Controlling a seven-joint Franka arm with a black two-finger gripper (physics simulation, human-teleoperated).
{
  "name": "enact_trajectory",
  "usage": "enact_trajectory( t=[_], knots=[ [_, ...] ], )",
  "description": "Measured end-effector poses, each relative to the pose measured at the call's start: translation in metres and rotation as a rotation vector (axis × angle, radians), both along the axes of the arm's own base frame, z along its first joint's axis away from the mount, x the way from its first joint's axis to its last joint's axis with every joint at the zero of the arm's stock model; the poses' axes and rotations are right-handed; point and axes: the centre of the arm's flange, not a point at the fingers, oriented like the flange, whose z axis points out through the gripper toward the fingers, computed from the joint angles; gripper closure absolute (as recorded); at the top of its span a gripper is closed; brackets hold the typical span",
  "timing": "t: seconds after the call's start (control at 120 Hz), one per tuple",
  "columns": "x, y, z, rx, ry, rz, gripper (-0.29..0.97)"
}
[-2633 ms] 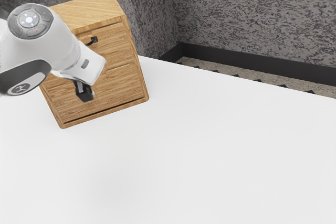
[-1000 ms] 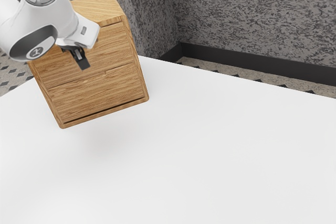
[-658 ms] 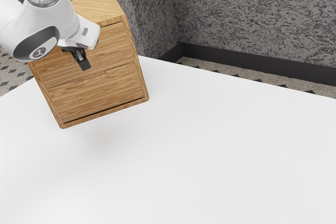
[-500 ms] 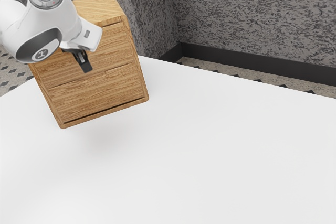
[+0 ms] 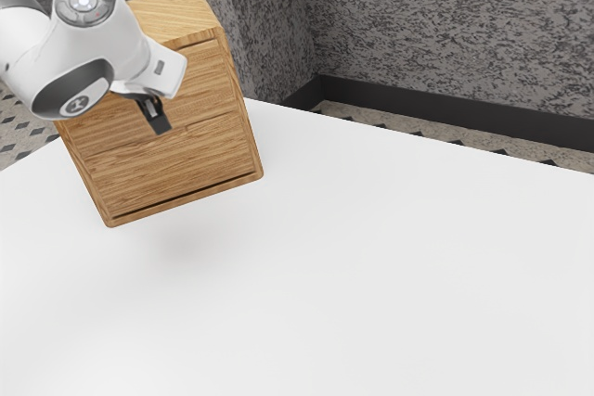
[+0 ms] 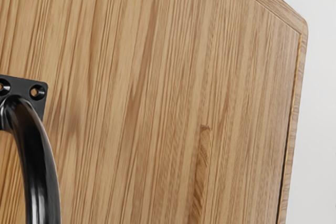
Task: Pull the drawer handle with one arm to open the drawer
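Note:
A light wooden cabinet point(image 5: 176, 150) with two drawer fronts stands at the exterior view's left, on the white table point(image 5: 371, 257). My white hand hangs in front of its upper drawer front, and the black gripper point(image 5: 156, 120) points down near the seam between the two drawers. Both drawer fronts sit flush with the cabinet. In the wrist view a curved black handle point(image 6: 31, 150) on a screwed black plate is close to the hand, against the wood-grain drawer front point(image 6: 157, 103). The hand hides the handle in the exterior view.
The table spreads wide toward the exterior view's right and front. A rough grey wall point(image 5: 445, 16) with a dark skirting stands behind, and a patterned floor strip point(image 5: 464, 132) runs along the table's far edge.
My hand rose from the lower drawer front to the upper one. Over the last second it shifted slightly down and toward the exterior view's right. The cabinet and drawers look unmoved.

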Motion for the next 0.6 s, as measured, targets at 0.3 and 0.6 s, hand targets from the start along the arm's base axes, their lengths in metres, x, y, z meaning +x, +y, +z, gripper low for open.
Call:
enact_trajectory(
  t=[0.3, 0.6],
  knots=[
    [-0.001, -0.007, -0.005, -0.003, -0.002, -0.009, -0.01],
    [-0.010, -0.025, -0.012, -0.002, 0.003, -0.023, -0.01]
  ],
)
